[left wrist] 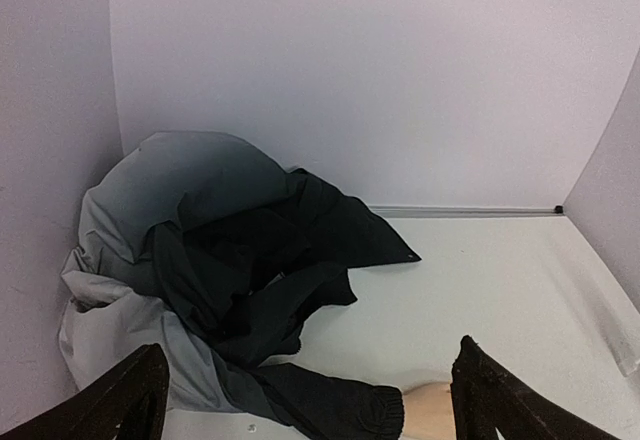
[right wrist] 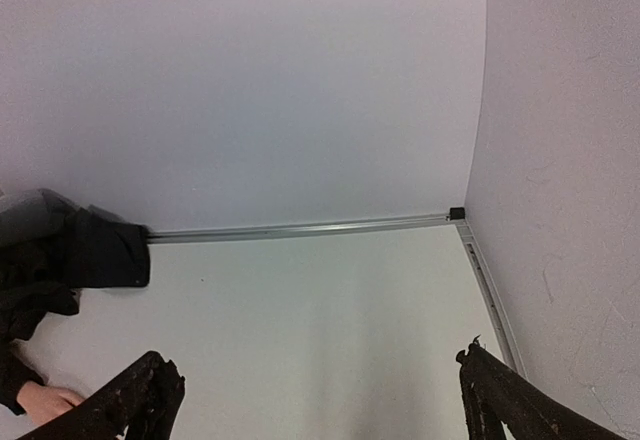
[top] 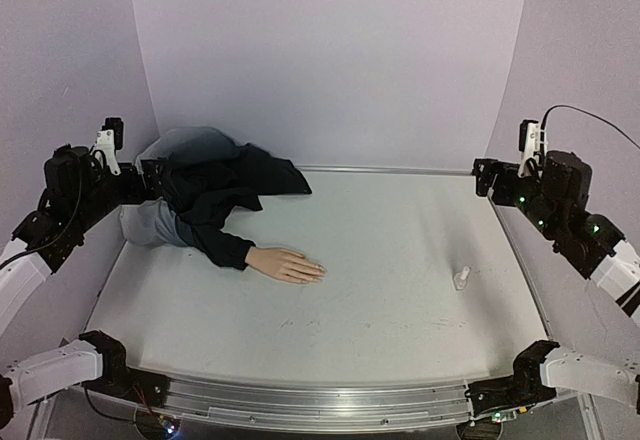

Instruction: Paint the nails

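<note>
A pale peach mannequin hand (top: 287, 264) lies flat on the table, fingers pointing right, coming out of a dark sleeve (top: 225, 245). Its nails are too small to make out. A small clear bottle (top: 462, 278) stands at the right of the table. My left gripper (top: 150, 180) is raised at the far left above the clothing, open and empty; the left wrist view shows the sleeve cuff (left wrist: 375, 412) and the wrist (left wrist: 428, 410) between its fingers (left wrist: 120, 400). My right gripper (top: 484, 177) is raised at the far right, open and empty; its fingers (right wrist: 140, 395) frame bare table.
A heap of dark and grey clothing (top: 200, 185) fills the back left corner. A metal rail (top: 400, 170) runs along the back edge and another along the right edge (right wrist: 490, 300). Pale walls close in on three sides.
</note>
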